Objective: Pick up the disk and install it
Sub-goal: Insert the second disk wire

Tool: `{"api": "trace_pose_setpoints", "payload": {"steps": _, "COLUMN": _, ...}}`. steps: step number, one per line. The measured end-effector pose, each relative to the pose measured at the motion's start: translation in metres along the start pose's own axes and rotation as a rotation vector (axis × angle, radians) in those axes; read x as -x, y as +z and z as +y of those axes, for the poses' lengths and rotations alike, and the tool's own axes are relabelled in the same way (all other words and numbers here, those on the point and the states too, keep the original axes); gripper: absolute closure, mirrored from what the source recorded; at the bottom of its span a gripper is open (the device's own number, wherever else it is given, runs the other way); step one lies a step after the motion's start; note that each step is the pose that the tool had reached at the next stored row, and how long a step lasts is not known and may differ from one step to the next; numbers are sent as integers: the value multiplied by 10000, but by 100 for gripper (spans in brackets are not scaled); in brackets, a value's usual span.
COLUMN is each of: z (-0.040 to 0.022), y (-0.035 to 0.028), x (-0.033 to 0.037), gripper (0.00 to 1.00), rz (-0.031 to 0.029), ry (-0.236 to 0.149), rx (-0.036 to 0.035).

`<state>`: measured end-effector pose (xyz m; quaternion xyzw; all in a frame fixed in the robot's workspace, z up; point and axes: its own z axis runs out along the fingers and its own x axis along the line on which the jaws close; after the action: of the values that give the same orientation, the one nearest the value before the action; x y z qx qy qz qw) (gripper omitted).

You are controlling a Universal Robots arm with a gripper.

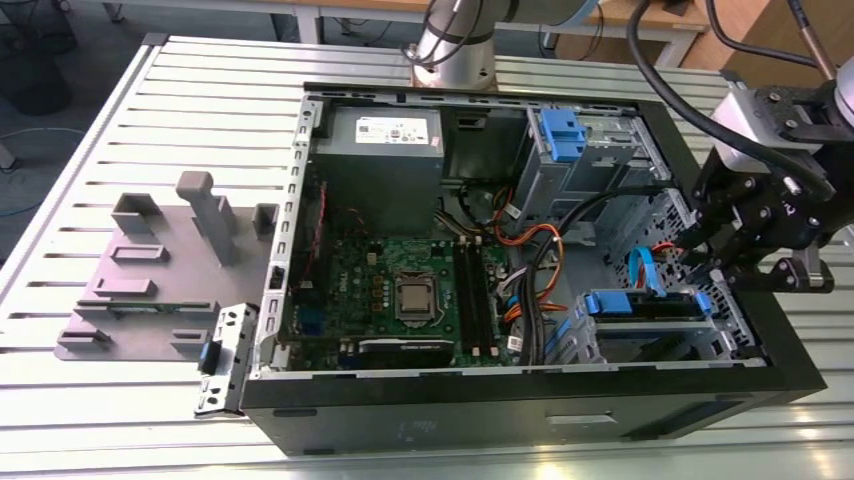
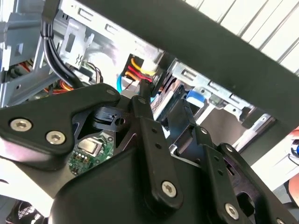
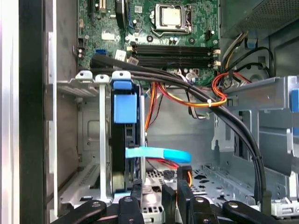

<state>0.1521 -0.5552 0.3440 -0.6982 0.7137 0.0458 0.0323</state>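
Disk: the disk (image 3: 117, 154) stands on its thin edge in a slot of the silver rack (image 3: 100, 140), inside the open computer case (image 1: 534, 400). It looks like it is already pushed into place.
Where from the end effector: the disk is just ahead of the end effector (image 3: 154, 207), very near it. I cannot tell if they touch.
End effector: it hangs over the corner of the case where the rack is. In the exterior view the end effector (image 1: 727, 268) is just beside the disk (image 1: 638, 303). It is part open, and I cannot see it clamped on anything.
Blue bracket: the blue bracket (image 3: 125, 107) wraps the edges of the disk, and its tab sticks out on the side far from the end effector.
How it will handle: I think the disk is stiff and a bit heavy for how thin it is. The metal sides look smooth, so it may slip. It may break if it is bumped or dropped.
Where to hold: I think the two long edges with the blue bracket are best. The plastic is less slippery there, and the flat faces stay safe.
Cables: a blue cable (image 3: 159, 154) and a bundle of black cables (image 3: 224, 107) run close by, off to one side of the end effector. They could snag.
Green board: the green board (image 3: 154, 37) lies well beyond the disk, far from the end effector.
Counter: the case sits on a counter (image 1: 174, 110) made of metal slats.
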Motion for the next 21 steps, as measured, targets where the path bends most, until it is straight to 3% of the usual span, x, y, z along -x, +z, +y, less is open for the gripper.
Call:
{"api": "trace_pose_setpoints", "payload": {"steps": 5, "z": -46, "y": 20, "x": -1, "gripper": 57, "rz": -1, "ry": 0, "rx": 0}}
{"api": "trace_pose_setpoints", "payload": {"steps": 8, "z": -53, "y": 52, "x": -5, "gripper": 57, "rz": 0, "ry": 1, "rx": 0}}
{"api": "trace_pose_setpoints", "payload": {"steps": 17, "z": -53, "y": 56, "x": -5, "gripper": 58, "rz": 0, "ry": 0, "rx": 0}}
{"api": "trace_pose_setpoints", "payload": {"steps": 19, "z": -54, "y": 56, "x": -5, "gripper": 71, "rz": 1, "ry": 0, "rx": 0}}
{"api": "trace_pose_setpoints", "payload": {"steps": 21, "z": -54, "y": 57, "x": -5, "gripper": 77, "rz": 1, "ry": 0, "rx": -1}}
